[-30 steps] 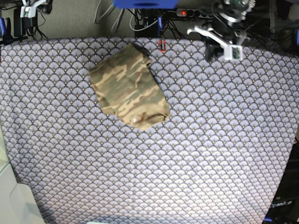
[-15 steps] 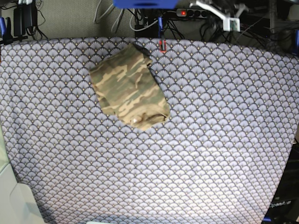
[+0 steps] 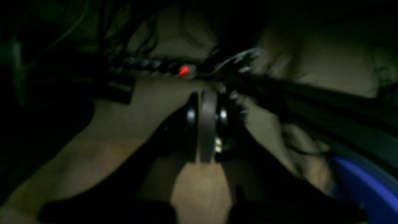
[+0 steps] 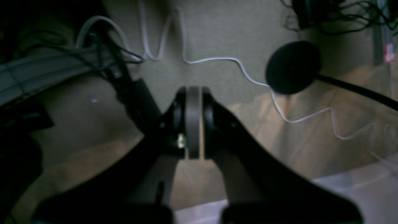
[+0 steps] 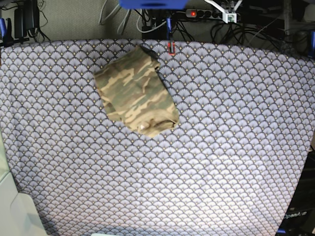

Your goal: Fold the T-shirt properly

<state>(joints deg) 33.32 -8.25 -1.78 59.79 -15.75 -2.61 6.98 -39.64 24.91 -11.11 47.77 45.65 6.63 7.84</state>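
— Where is the T-shirt [image 5: 136, 91] lying at the moment?

— It is sitting folded into a compact bundle on the tablecloth [image 5: 221, 147], toward the far edge and a little left of the middle as I am looking at it. Nothing is touching it. A small red clip [image 5: 171, 47] is showing at the cloth's far edge, just beyond the shirt's far corner.

— And the cloth itself?

— It is lying flat, covering the whole table with its purple-grey fan-scale print. The floor [image 5: 74, 19] is showing as a dull carpet beyond the shirt, with cables trailing over it. A power strip [image 5: 199, 13] with a glowing red switch is lying past the far edge, to the right of the shirt.

— What are the arms doing?

— Both are staying well clear of the shirt. Only a white bit of the left arm [image 5: 224, 12] is peeking in beyond the far edge. The left gripper [image 3: 206, 124] is pointing at the dim floor by that power strip [image 3: 155, 66], its jaws pressed together on nothing. The right gripper [image 4: 192, 121] is likewise pinched together and empty, hanging over carpet where a thin white cable [image 4: 217, 59] is snaking past a round black disc [image 4: 292, 67].
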